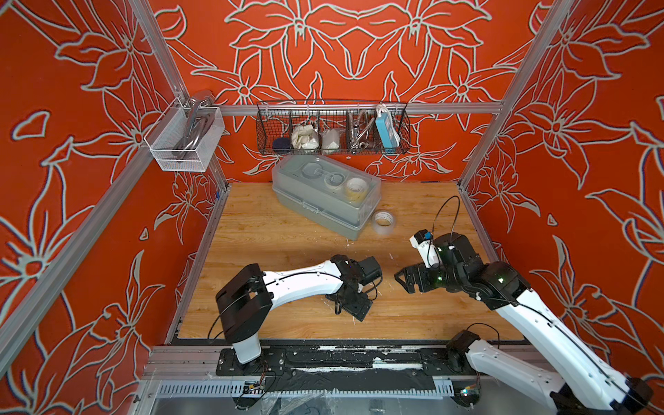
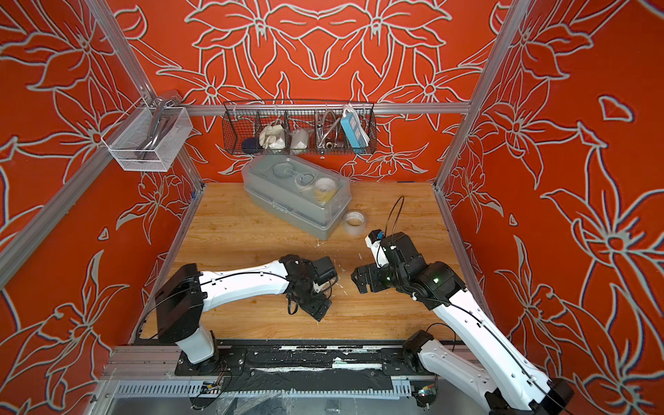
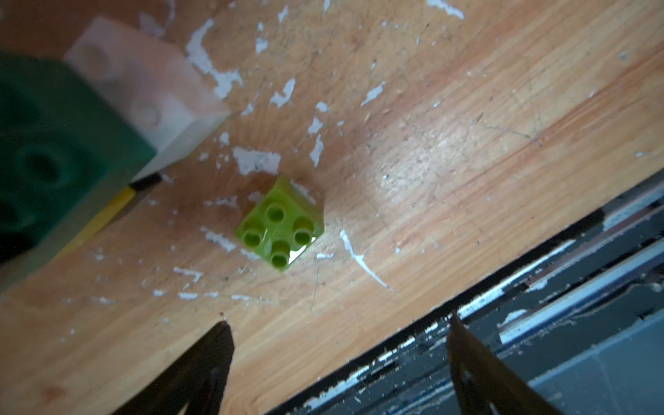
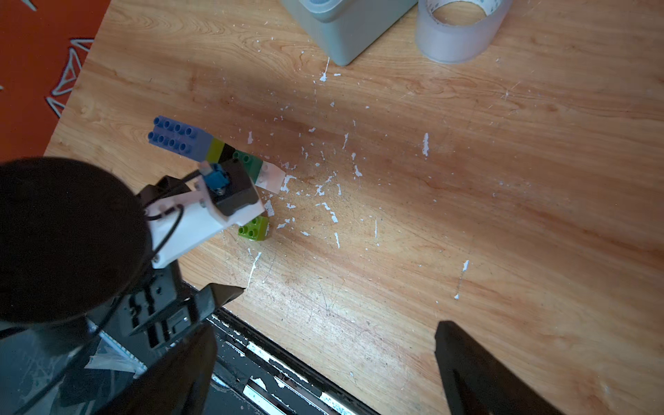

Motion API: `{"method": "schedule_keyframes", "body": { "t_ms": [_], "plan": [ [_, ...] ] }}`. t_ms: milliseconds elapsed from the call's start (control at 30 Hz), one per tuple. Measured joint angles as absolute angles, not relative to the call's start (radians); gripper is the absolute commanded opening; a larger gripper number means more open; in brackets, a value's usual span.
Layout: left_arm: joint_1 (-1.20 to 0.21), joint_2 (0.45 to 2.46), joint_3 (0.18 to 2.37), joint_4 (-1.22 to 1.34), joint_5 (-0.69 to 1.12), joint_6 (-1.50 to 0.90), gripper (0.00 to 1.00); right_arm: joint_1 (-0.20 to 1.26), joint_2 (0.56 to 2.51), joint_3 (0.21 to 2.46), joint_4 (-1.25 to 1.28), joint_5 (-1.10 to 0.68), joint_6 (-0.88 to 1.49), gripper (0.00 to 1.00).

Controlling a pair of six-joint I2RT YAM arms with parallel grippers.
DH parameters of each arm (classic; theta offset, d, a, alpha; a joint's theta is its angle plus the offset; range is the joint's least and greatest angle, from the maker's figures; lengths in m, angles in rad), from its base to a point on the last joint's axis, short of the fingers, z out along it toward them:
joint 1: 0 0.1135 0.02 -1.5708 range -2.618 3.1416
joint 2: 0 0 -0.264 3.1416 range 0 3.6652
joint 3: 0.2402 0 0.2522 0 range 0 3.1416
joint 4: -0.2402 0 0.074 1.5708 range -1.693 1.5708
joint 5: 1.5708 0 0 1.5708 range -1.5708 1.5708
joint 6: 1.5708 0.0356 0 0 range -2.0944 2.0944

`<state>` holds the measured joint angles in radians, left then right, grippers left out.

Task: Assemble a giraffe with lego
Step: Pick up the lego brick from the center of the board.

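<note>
Left wrist view puts the left end effector (image 3: 339, 334) over the front edge of the surface (image 3: 449, 151), jaws wide apart and empty. Just past its tips, inward from that edge, a lime brick (image 3: 280, 224) sits alone, studs up. It is square, so it has no long axis, and it stands cornerwise to the jaws. My judgement is that the wrist needs a turn before closing on two flat sides. The left arm is clearly the nearer one.

Beyond the brick, further from the front edge, is the giraffe (image 4: 215, 151). Its white leg is nearest the brick, then come the dark green body, the black-lime neck and the blue head, pointing toward the left edge. I cannot tell whether it stands or lies, since the left wrist hides part of it.

Toward the right edge, the right end effector (image 4: 325, 330) hovers fully open, holding nothing.

At the back of the surface, a grey box (image 1: 316, 215) with a clear lid holds tape rolls (image 1: 356, 187), and a loose roll (image 1: 383, 222) stands just beside it. On the back rail, a wire basket (image 1: 266, 136) holds white wads (image 1: 304, 138), a hose (image 1: 359, 131) and a power strip (image 1: 386, 131). At the back left corner, a mesh bin (image 1: 169, 161) holds a metal tool (image 1: 194, 115).
</note>
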<state>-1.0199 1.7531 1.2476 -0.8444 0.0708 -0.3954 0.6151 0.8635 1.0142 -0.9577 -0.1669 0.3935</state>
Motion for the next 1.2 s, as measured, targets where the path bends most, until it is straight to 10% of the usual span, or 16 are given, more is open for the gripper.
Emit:
{"method": "schedule_keyframes", "body": {
  "t_ms": [1200],
  "plan": [
    [-1.015, 1.948, 1.338, -0.756, 0.035, -0.55, 0.7, 0.515, 0.879, 1.033, -0.986, -0.186, 0.327, 1.0]
  ]
}}
